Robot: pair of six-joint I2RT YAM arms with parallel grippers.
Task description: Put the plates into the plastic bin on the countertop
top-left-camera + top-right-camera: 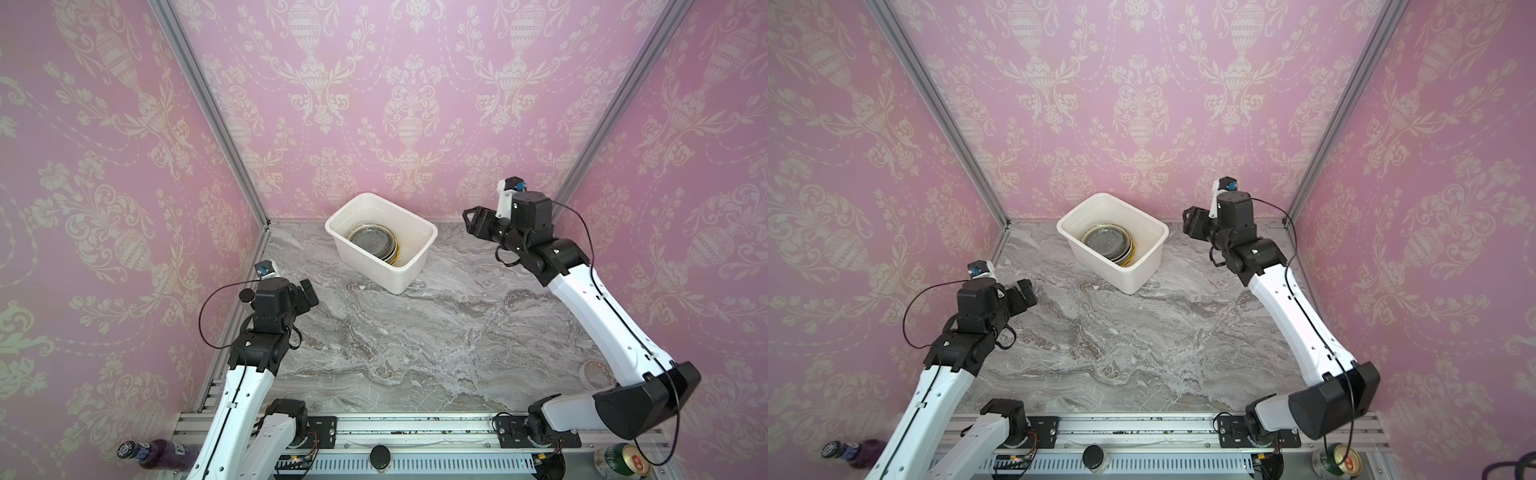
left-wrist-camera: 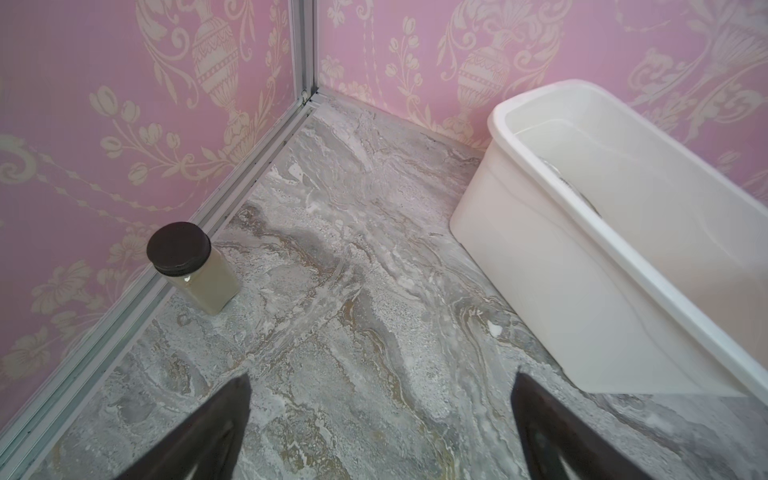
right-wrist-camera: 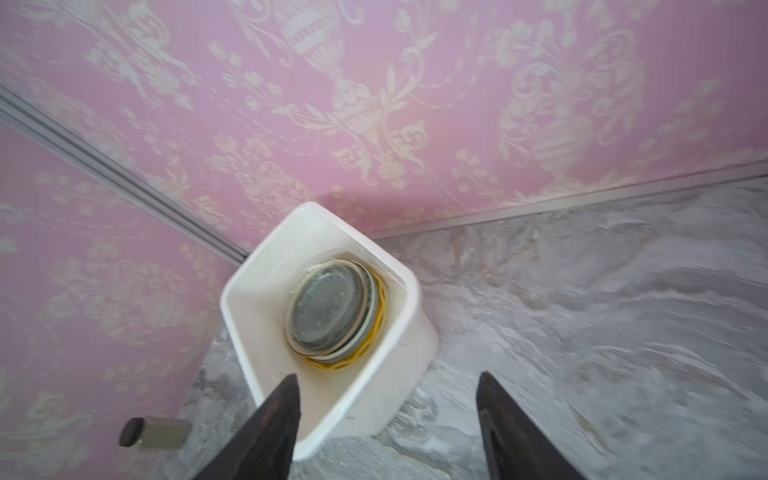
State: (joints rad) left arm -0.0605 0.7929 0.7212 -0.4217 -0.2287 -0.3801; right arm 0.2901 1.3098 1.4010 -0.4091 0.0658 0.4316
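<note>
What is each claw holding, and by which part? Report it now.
Nothing is held. The left claw is open over the countertop; the right claw is open and empty; the plates lie stacked in the plastic bin.

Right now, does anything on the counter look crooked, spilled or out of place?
Nothing spilled or broken. The plates in the plastic bin sit staggered rather than squarely stacked: the yellow plate pokes out beneath the others.
</note>
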